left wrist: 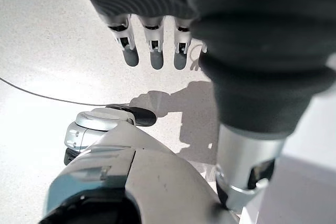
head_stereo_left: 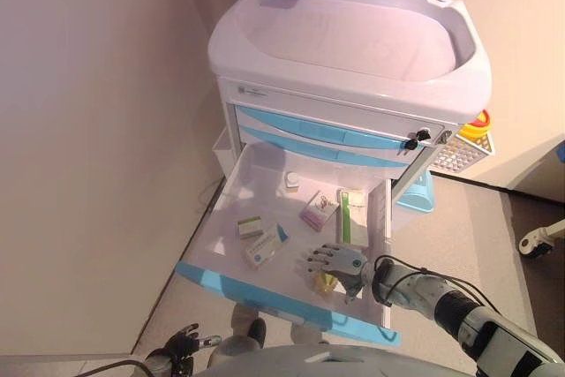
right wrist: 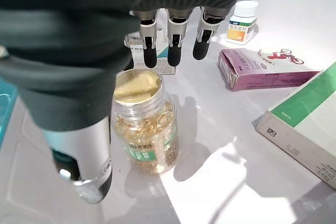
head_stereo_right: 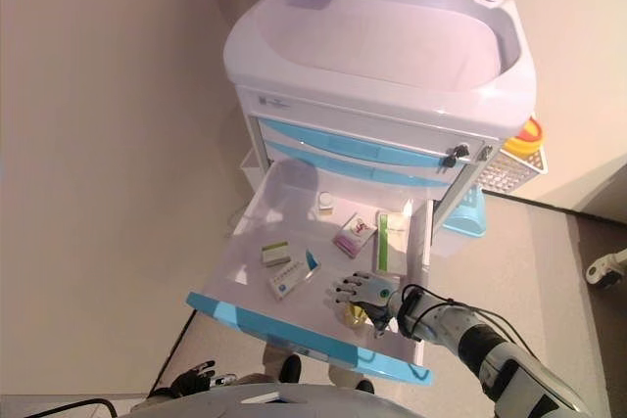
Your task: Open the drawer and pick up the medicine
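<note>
Right hand (right wrist: 79,72) over a jar (right wrist: 146,124) in the open drawer (head_stereo_left: 231,211).
The cart's (head_stereo_left: 353,50) drawer holds boxes (head_stereo_left: 265,245), the capsule jar upright between relaxed fingers (right wrist: 173,45) and thumb, apparently untouched, and a small white bottle (head_stereo_left: 291,183) at the back; left hand (head_stereo_left: 185,342) hangs low, fingers straight.

print — none legible | jar (right wrist: 144,124) label: too small to make out | white bottle (right wrist: 242,22) orange label: characters blurred | pink box (right wrist: 265,68) — red drawing, small unreadable print | green box (right wrist: 307,124): small code square
</note>
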### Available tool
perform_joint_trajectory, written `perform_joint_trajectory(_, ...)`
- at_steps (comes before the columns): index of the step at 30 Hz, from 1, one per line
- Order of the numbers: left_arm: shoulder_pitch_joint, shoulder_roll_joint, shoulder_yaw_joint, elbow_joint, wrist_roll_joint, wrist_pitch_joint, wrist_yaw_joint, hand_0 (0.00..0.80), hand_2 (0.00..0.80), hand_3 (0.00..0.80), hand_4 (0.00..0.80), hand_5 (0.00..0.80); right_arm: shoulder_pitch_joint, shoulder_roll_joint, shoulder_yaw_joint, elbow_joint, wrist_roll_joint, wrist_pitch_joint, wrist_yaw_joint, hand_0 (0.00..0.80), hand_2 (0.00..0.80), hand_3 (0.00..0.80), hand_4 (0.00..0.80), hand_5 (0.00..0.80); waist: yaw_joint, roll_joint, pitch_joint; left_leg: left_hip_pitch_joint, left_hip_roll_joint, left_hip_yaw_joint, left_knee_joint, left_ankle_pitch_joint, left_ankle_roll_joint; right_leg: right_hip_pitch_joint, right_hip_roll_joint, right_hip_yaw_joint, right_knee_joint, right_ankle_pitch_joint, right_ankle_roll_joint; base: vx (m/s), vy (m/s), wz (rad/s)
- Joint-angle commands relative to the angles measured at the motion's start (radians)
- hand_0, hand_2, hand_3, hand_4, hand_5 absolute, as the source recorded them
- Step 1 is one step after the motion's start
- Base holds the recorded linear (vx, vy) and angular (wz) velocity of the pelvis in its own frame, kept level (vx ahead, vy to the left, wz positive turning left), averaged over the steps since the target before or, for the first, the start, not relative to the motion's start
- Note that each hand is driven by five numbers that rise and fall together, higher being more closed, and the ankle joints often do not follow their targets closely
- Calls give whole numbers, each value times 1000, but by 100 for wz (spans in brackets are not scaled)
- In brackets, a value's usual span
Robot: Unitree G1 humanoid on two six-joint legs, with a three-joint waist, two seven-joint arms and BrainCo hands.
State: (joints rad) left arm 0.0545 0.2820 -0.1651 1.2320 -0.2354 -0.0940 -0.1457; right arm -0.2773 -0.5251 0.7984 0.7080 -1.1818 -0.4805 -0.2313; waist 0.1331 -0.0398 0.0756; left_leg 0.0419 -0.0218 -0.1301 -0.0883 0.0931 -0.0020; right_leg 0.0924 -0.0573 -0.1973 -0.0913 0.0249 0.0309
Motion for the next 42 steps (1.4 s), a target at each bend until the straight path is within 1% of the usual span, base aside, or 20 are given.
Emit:
perform_joint_trajectory(1, -45, -25, -31, 82, 41, -29, -3, 0, 0, 0, 0, 0, -23, 14, 20, -22, -1, -5, -25, 0, 0, 0, 0, 0, 14, -26, 9, 3, -37, 6, 6, -81, 22, -35, -36, 25, 79, -11, 39, 0, 0, 0)
perform_joint_trajectory(6, -44, -29, -36, 77, 37, -23, 2, 0, 0, 0, 0, 0, -18, 21, 14, -22, 3, 32, -41, 0, 0, 0, 0, 0, 13, -24, 10, 3, -36, 7, 7, -81, 22, -36, -37, 24, 80, -9, 40, 0, 0, 0)
perform_joint_trajectory(12, -46, -29, -35, 80, 32, -24, -1, 0, 0, 0, 0, 0, -17, 24, 6, -29, -5, 49, -52, 0, 0, 0, 0, 0, 8, -21, 11, 4, -36, 8, 6, -81, 23, -37, -36, 27, 80, -8, 40, 0, 0, 0)
perform_joint_trajectory(34, -46, -36, -25, 103, 40, -39, 2, 0, 0, 0, 0, 0, -9, 29, 2, -37, -6, 52, -59, 0, 0, 0, 0, 0, 3, -25, 10, 10, -34, 18, 6, -86, 23, -34, -37, 30, 80, -10, 40, 0, 0, 0)
perform_joint_trajectory(35, -47, -37, -25, 104, 40, -38, 4, 0, 0, 0, 0, 0, -10, 30, 2, -38, -5, 54, -57, 47, 47, 47, 47, 47, 3, -26, 11, 10, -34, 18, 6, -87, 23, -34, -37, 30, 80, -9, 40, 0, 0, 0)
perform_joint_trajectory(36, -48, -38, -25, 105, 41, -38, 5, 0, 0, 0, 0, 0, -11, 31, 2, -39, -5, 54, -56, 257, 257, 257, 257, 257, 3, -26, 11, 12, -34, 18, 6, -87, 23, -33, -37, 30, 81, -9, 40, 0, 0, 0)
perform_joint_trajectory(37, -48, -38, -23, 105, 43, -38, 5, 0, 0, 0, 0, 0, -10, 32, 1, -40, -7, 53, -55, 549, 549, 549, 549, 549, 2, -27, 11, 12, -34, 18, 6, -87, 23, -33, -37, 30, 81, -10, 40, 0, 0, 0)
perform_joint_trajectory(38, -48, -39, -22, 106, 44, -39, 4, 0, 0, 0, 0, 0, -10, 32, 0, -40, -9, 51, -55, 784, 784, 784, 784, 784, 2, -27, 11, 12, -34, 19, 6, -87, 23, -33, -37, 30, 81, -10, 40, 0, 0, 0)
perform_joint_trajectory(39, -47, -38, -21, 107, 43, -40, 5, 0, 0, 0, 0, 0, -7, 31, -1, -42, -11, 49, -57, 800, 800, 800, 800, 800, 2, -27, 11, 12, -34, 19, 6, -88, 24, -32, -37, 30, 80, -10, 39, 0, 0, 0)
perform_joint_trajectory(42, -45, -38, -23, 108, 44, -43, 4, 0, 0, 0, 0, 0, -7, 32, 3, -45, -12, 52, -58, 800, 800, 800, 800, 800, 3, -28, 10, 12, -35, 18, 6, -88, 24, -32, -37, 31, 80, -10, 39, 0, 0, 0)
